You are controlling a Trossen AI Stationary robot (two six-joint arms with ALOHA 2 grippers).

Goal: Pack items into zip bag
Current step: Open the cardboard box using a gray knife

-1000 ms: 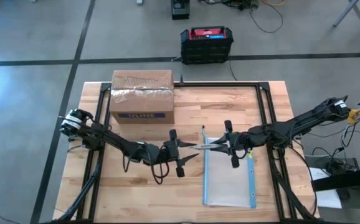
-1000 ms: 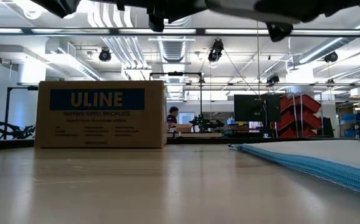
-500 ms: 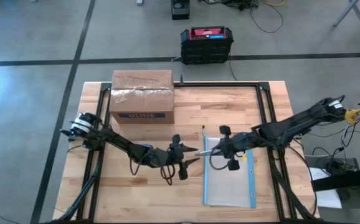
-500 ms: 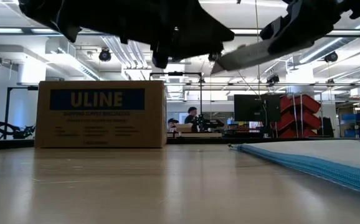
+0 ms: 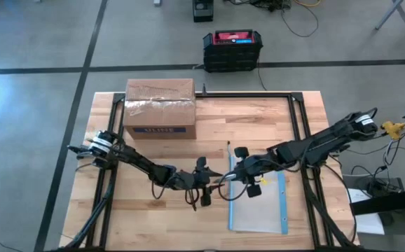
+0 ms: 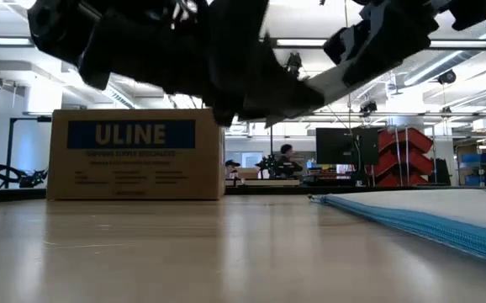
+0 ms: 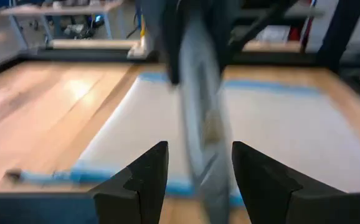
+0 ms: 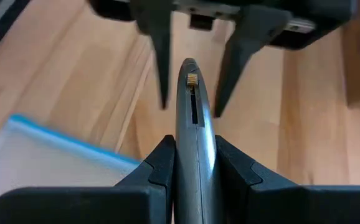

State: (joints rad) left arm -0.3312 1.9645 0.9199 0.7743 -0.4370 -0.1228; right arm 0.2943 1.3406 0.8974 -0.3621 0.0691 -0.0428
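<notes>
The clear zip bag [image 5: 258,204] lies flat on the table right of centre, its blue-edged side [image 7: 55,176] toward my left gripper. Above that edge hangs a slim grey item [image 5: 223,179], with my right gripper [image 5: 235,174] shut on it and coming from the right. My left gripper [image 5: 214,183] faces it from the left, open. Its two fingers [image 8: 160,68] stand on either side of the item's free end [image 8: 190,70], apart from it. Other items are out of view. My right gripper [image 8: 194,140] pinches the grey item's two flat sides [image 8: 195,127] between its two fingers. The fingers slant down from the table's right and lie along the item. The item is lifted clear of the table, sticking out ahead of the fingers toward my left gripper [image 7: 198,147].
A brown ULINE cardboard box [image 5: 159,108] stands at the table's far left, also seen in the low view as the ULINE box [image 6: 134,156]. Bare wood lies between the box and the bag. A black frame rail [image 5: 248,94] runs along the far edge.
My right gripper has gone toward the table's left and tipped downward, carrying the grey item with it. My left gripper has sunk toward the table, staying open, and its fingers now stand around the item's free end.
</notes>
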